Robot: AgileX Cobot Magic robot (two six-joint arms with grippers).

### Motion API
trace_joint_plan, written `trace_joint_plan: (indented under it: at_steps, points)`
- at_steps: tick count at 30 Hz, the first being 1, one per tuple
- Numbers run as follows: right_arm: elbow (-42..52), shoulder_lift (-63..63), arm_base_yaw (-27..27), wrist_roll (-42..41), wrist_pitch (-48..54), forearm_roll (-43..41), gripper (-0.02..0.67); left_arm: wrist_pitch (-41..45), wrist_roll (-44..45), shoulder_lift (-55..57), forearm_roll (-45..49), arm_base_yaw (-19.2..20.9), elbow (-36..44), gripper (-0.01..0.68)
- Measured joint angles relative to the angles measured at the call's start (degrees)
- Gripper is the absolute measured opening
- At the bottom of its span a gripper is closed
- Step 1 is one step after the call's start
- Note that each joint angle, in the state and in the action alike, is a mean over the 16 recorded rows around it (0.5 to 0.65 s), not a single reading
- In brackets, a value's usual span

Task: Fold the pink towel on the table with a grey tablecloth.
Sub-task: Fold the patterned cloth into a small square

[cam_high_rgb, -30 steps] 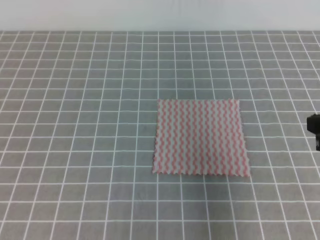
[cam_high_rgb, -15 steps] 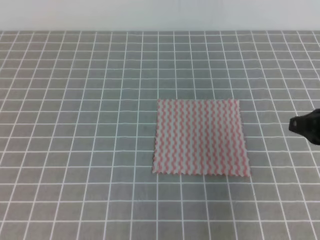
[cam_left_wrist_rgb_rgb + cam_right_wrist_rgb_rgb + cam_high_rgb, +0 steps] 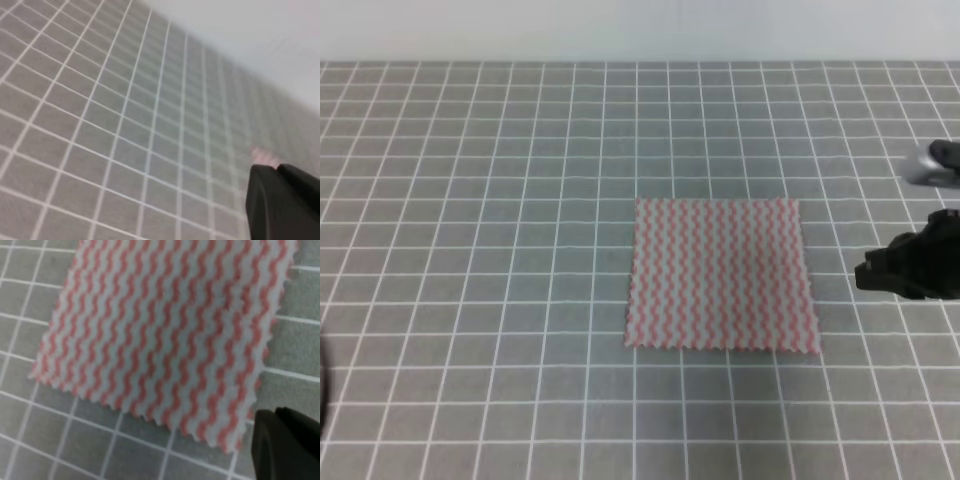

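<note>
Whether my right gripper (image 3: 910,272) is open, I cannot tell. It hangs at the frame's right edge; the pink towel (image 3: 722,273) lies flat just left, nearest this arm.

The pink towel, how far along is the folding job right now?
Nothing is folded yet: the pink towel lies flat and fully spread on the grey gridded tablecloth. In hand is only the approach: the right hand hangs just beside the towel's right edge, not touching it. Left to do: grasp an edge, lift it over and lay it down.
</note>
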Motion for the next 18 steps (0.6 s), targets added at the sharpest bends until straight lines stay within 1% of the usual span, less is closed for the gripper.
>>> trace_joint_plan:
  at_steps: [5, 10, 13, 15, 18]
  points:
    - [-2.5, 2.0, 2.3, 5.2, 0.7, -6.9, -0.018, 4.8, 16.0, 16.9, -7.2, 0.0, -11.0, -0.002]
    - [-4.8, 3.3, 6.0, 15.5, 1.3, -19.3, -0.018, 13.2, 30.4, 34.1, -15.5, -0.8, -23.6, -0.002]
    - [-6.3, 4.1, 8.4, 22.4, 1.6, -26.9, -0.018, 19.5, 35.6, 44.2, -17.1, -2.7, -32.2, -0.002]
    - [-7.2, 4.7, 9.9, 26.8, 1.8, -31.3, -0.017, 23.9, 37.6, 50.9, -16.3, -4.5, -38.2, -0.002]
    - [-8.4, 5.7, 11.7, 32.6, 2.1, -36.7, -0.006, 30.8, 37.6, 60.4, -12.2, -8.1, -47.4, -0.002]
